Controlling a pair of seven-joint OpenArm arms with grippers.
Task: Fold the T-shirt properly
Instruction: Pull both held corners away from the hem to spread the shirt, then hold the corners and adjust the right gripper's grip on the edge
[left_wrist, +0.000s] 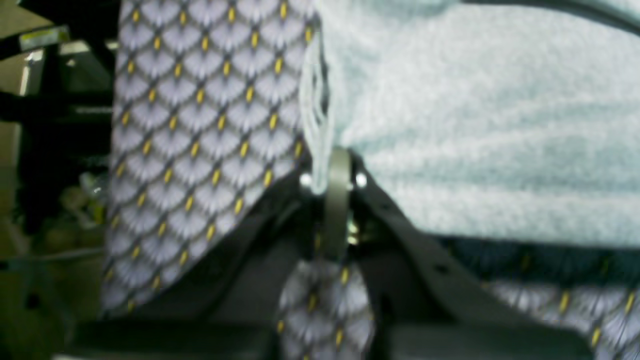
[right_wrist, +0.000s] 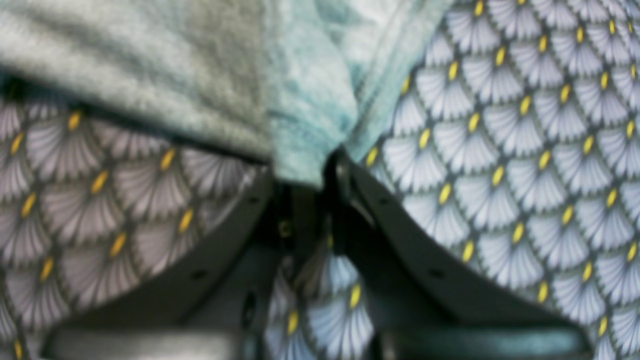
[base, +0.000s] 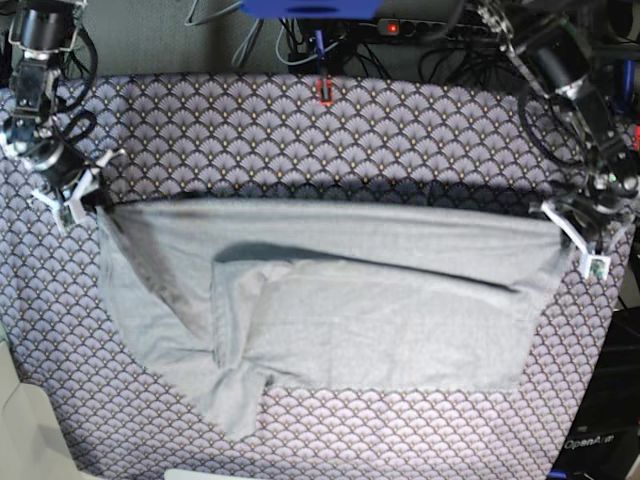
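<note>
The left hand (left_wrist: 332, 172) is pinched closed on a bunched edge of the T-shirt (left_wrist: 480, 125), whose pale grey cloth spreads away to the right. The purple fan-patterned tablecloth (left_wrist: 200, 125) covers the surface beneath, blurred.

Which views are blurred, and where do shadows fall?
Left wrist: soft all over, T-shirt washed pale and bluish. Right wrist: also soft, near tablecloth blurriest. Base: sharpest; dark shadow under the T-shirt's raised top edge and beneath its inner fold.
</note>
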